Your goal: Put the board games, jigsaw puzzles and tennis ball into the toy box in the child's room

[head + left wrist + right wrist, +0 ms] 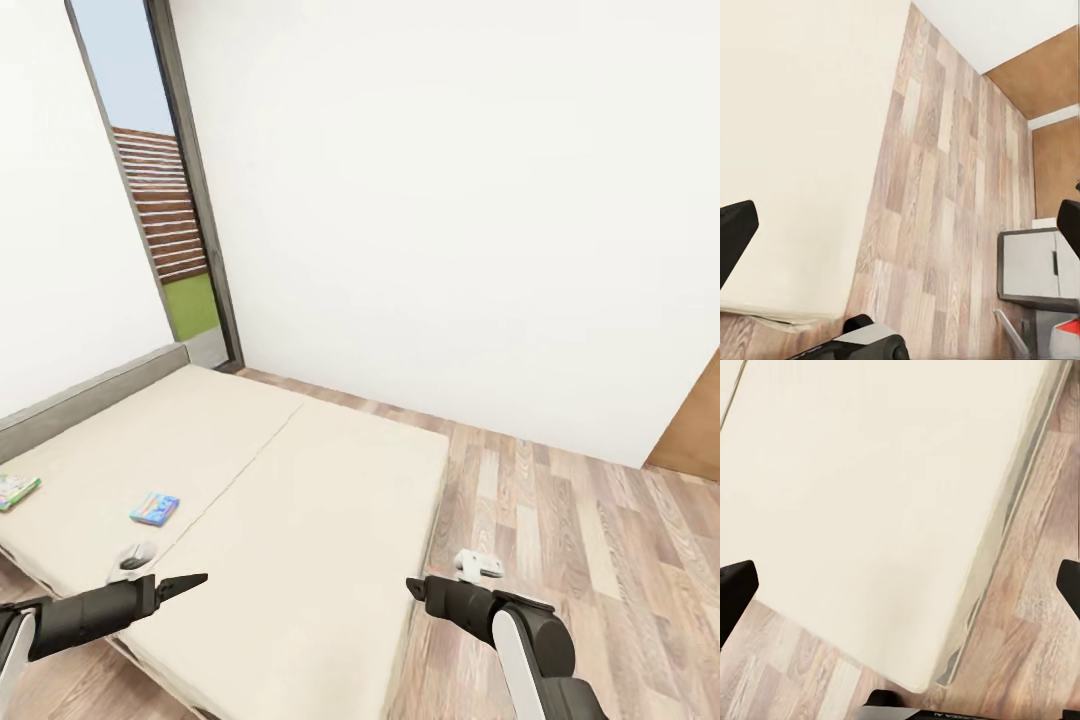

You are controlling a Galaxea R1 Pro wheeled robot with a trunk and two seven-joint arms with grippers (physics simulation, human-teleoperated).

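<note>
At nine o'clock in the head view, a green-edged game (17,489) is seen flat at the bed's (300,480) left edge, partly cut off. Just to its right, a small blue game (154,509) is laid flat on the mattress, apart from the first. At seven o'clock the left tool (185,583) is held above the bed's near edge, nothing gripped, its fingers (735,236) spread wide in the wrist view. At five o'clock the right tool (415,588) is poised by the bed's corner over the plank floor (560,510), likewise released and empty.
</note>
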